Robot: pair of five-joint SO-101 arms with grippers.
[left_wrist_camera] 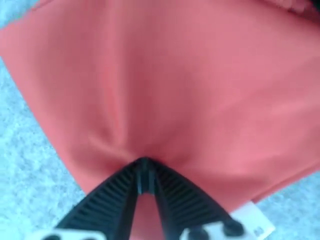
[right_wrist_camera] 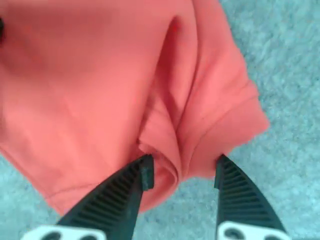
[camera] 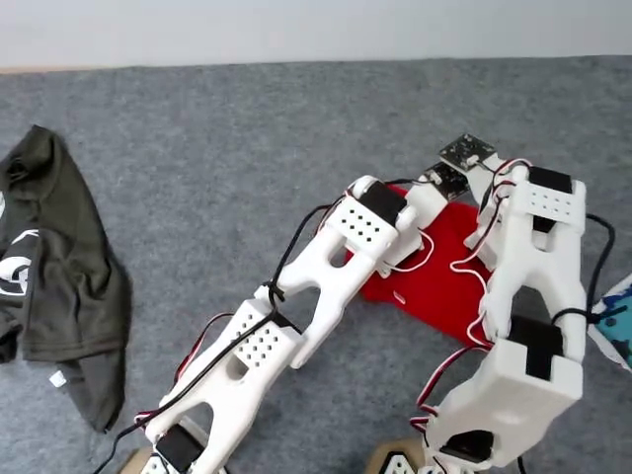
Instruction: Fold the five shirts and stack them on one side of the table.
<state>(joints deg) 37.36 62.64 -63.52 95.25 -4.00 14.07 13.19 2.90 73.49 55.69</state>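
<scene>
Two claws at red shirt, flat on bench beneath them. Left claw clamped on cloth pinch at its tips. Right claw apart, fold between jaws, seemingly ungripped. Close right fully, then lift both evenly.

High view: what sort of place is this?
Probably a robot lab bench for cloth folding: grey felt-like table cover, two white arms, a red shirt and a crumpled dark shirt.
</scene>
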